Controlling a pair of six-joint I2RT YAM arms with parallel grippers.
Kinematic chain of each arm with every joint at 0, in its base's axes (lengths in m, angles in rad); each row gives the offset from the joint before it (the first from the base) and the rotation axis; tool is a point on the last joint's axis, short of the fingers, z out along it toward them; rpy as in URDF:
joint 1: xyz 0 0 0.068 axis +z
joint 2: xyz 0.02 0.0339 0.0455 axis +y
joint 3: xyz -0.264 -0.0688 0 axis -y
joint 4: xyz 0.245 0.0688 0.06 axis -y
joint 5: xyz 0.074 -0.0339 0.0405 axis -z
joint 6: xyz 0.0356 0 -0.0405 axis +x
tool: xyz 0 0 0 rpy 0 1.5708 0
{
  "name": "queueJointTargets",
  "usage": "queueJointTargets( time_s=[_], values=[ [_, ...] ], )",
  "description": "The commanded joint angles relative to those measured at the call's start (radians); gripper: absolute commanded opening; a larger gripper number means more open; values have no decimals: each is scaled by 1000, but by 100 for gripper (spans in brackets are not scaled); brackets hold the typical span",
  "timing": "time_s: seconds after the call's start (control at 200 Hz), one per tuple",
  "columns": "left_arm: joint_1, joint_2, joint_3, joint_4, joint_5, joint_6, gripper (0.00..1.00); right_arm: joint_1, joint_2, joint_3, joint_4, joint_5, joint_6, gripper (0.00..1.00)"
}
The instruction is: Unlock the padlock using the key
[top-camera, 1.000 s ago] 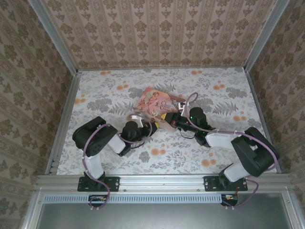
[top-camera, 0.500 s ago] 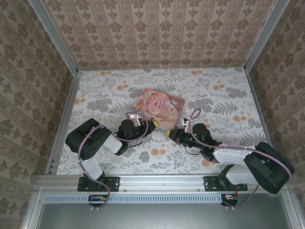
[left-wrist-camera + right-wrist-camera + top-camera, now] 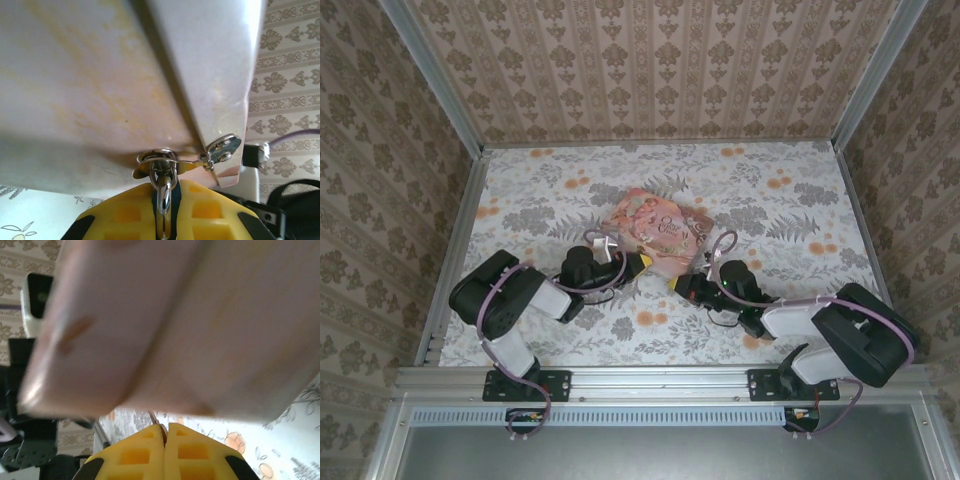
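Observation:
In the left wrist view, the padlock point(image 3: 164, 192) shows its silver shackle and a sliver of dark blue body between my yellow fingers. Its shackle passes through the metal ring under the pink tin point(image 3: 100, 75), beside the hasp plate point(image 3: 224, 149). My left gripper point(image 3: 164, 212) is shut on the padlock. My right gripper point(image 3: 165, 429) is shut on a thin metal key point(image 3: 156, 423), whose tip pokes out just below the blurred tin point(image 3: 175, 325). From above, the left gripper point(image 3: 638, 264) touches the tin's near edge and the right gripper point(image 3: 677, 283) lies just short of its near corner.
The pink illustrated tin point(image 3: 655, 228) lies mid-table on the floral cloth point(image 3: 790, 200). Papered walls close in the left, right and far sides. Both forearms lie low across the near half of the table.
My right gripper has pulled back from the tin's near edge toward the front of the table, still pinching the key. The left arm shifted slightly left, keeping the padlock.

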Motion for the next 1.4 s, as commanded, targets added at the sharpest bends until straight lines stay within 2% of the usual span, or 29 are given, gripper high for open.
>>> queueJointTargets(
  time_s=[0.0, 0.235, 0.455, 0.735, 1.075, 1.395],
  values=[
    [9, -32, 9, 62, 94, -20, 0, -31, 27, 37, 48, -12, -26, 0],
    [14, -29, 20, 65, 117, -43, 0, -81, 46, 64, 37, -45, -38, 0],
    [14, -28, 31, 65, 111, -78, 0, -64, 27, 25, 91, -61, 17, 0],
    [14, -29, 30, 69, 88, -118, 0, 60, -55, 20, 62, 75, 100, 0],
    [14, -37, 23, 66, 68, -146, 0, 153, -57, 15, 80, 307, 202, 0],
    [14, -36, 23, 67, 68, -149, 0, 174, 1, 42, 102, 345, 229, 0]
  ],
)
